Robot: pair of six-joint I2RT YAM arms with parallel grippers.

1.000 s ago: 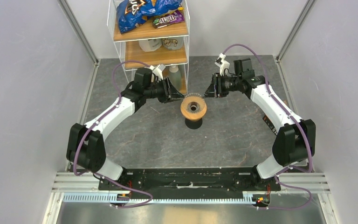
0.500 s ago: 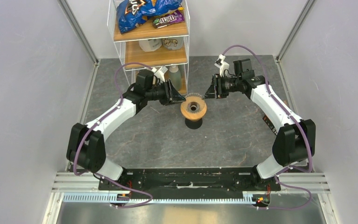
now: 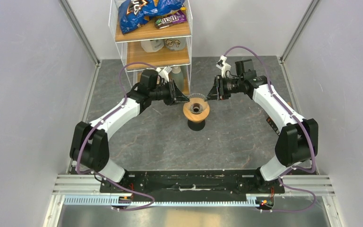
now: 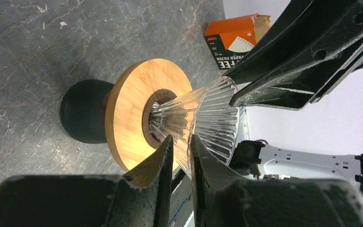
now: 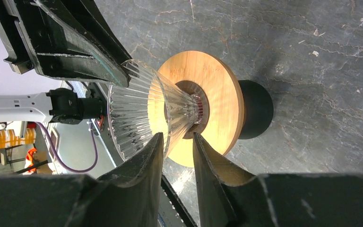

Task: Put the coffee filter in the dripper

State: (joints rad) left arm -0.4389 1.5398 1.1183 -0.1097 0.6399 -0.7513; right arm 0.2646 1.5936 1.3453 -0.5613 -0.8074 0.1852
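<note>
The dripper [image 3: 196, 109] stands upright mid-table: a clear ribbed glass cone in a round light-wood ring on a black base. It also shows in the left wrist view [image 4: 194, 118] and the right wrist view [image 5: 170, 104]. My left gripper [image 3: 185, 99] is at the cone's left rim, its jaws nearly shut with the glass wall between them [image 4: 182, 142]. My right gripper [image 3: 211, 96] is at the right rim, its jaws a little apart astride the glass wall [image 5: 177, 139]. No tan paper filter is in view.
A white wire rack [image 3: 152, 42] with wooden shelves stands at the back, holding snack bags, cups and a bottle, just behind the left gripper. An orange-and-black filter packet [image 4: 234, 38] lies on the table by the right arm. Grey walls enclose both sides.
My left gripper has moved slightly right and toward the back, closer onto the cone's rim. My right gripper has edged a little toward the rim. The dripper has stayed in place.
</note>
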